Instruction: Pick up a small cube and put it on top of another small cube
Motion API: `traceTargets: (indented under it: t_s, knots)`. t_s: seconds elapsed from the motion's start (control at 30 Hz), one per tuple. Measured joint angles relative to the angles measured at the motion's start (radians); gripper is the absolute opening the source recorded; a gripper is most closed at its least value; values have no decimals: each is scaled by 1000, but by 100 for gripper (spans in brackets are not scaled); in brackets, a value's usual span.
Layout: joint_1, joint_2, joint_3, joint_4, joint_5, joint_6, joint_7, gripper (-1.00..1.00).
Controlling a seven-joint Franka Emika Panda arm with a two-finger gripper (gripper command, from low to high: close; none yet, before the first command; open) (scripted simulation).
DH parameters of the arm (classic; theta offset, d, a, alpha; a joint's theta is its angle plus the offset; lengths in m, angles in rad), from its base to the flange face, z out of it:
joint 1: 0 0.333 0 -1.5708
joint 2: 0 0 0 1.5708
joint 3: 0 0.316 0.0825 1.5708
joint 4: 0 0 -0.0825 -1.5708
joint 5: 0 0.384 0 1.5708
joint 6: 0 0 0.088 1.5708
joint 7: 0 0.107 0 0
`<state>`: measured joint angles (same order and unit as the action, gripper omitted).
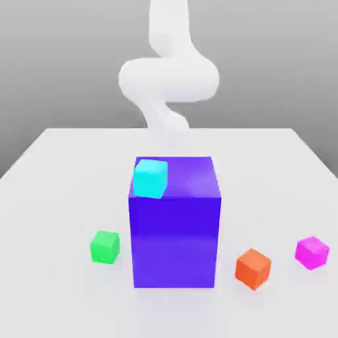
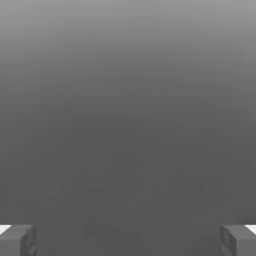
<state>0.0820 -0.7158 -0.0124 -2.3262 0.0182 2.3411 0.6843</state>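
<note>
Magenta cube on table, arm blurred, tool wide open, empty

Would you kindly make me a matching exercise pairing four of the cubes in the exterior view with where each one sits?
Things:
1. cyan cube
2. green cube
3. orange cube
4. magenta cube

Places:
A. on the table, nearest the exterior view's right edge
B. on top of the big blue-purple block
C. on the table, left of the block
D. on the table, just right of the block

Pairs: 1-B, 2-C, 3-D, 4-A
</note>
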Motion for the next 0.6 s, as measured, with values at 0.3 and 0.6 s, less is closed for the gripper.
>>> traceTargets:
  t_s: [0.3, 0.6]
  knots:
    - [271, 308, -11, -95, 73, 148, -426, 0]
    - [462, 608, 62, -188, 104, 295, -814, 0]
